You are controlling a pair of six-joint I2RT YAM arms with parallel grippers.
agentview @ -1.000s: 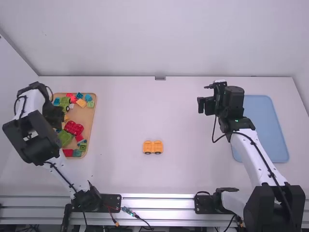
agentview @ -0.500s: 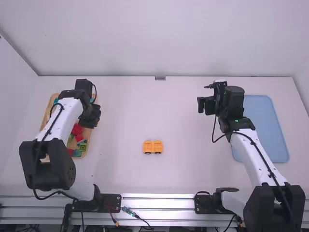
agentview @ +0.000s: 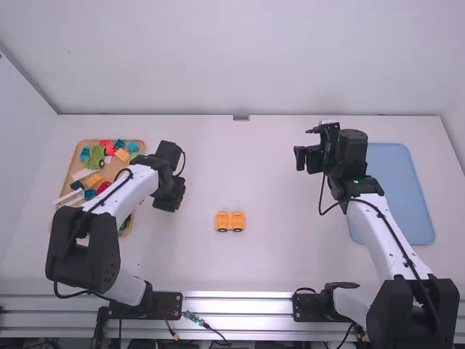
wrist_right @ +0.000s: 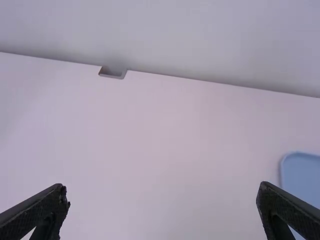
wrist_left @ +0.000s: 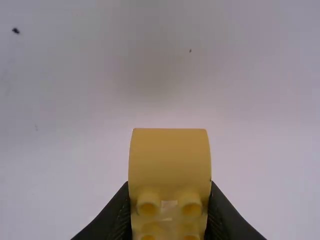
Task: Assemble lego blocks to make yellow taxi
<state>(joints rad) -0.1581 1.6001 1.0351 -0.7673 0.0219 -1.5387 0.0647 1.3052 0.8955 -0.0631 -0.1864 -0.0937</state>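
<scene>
Between the block tray and the table's middle is my left gripper (agentview: 168,201), over bare table to the left of the orange-yellow wheeled base (agentview: 230,221). In the left wrist view my left gripper (wrist_left: 169,215) is shut on a yellow block (wrist_left: 170,157) with a curved smooth face and studs. The wheeled base, a piece with dark wheels, rests on the table near the centre. My right gripper (agentview: 309,158) is held above the table near the blue tray; in the right wrist view my right gripper (wrist_right: 162,197) stands wide open, nothing between its fingers.
A wooden tray (agentview: 73,169) at the left holds several coloured blocks, among them a green wheeled piece (agentview: 95,158); the left arm covers part of it. The blue tray (agentview: 399,193) lies at the right, partly behind the right arm.
From over the wooden tray, the left arm has swung right and slightly toward the camera, uncovering blocks. The right gripper has shifted barely leftward; the wheeled base has stayed put.
</scene>
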